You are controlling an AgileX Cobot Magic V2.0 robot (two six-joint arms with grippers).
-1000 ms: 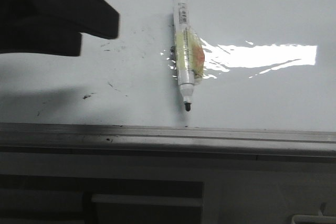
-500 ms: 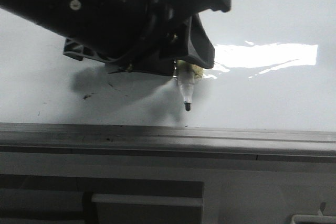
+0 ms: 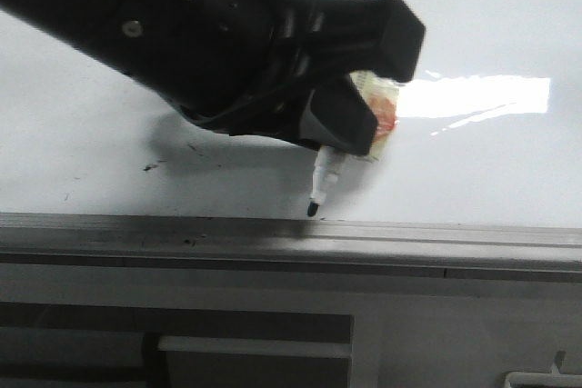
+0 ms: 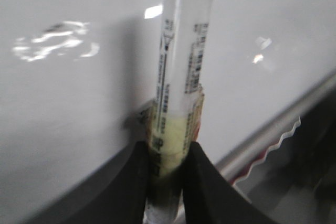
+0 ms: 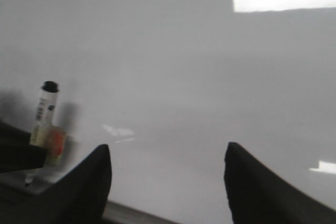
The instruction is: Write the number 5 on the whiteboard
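Note:
The whiteboard point(image 3: 473, 161) is glossy white with a bright glare patch. A white marker point(image 3: 324, 179) with yellowish tape round its barrel is held by my left gripper point(image 3: 368, 88), which is shut on the taped part. The marker is tilted, its black tip pointing down close to the board beside the rail. In the left wrist view the marker point(image 4: 181, 61) stands between the two black fingers of the left gripper point(image 4: 167, 153). My right gripper point(image 5: 168, 158) is open over bare whiteboard point(image 5: 184, 66), with the marker point(image 5: 43, 111) off to one side. The number 5 is out of view.
A grey metal rail point(image 3: 364, 233) runs along the board's near edge. Below it is grey panelled furniture point(image 3: 255, 343) with rectangular recesses. Faint black smudges point(image 3: 150, 167) speckle the board left of the marker.
The left arm swept in from the left over the lying marker and shut on it. The marker now tilts, its tip lower and nearer the rail.

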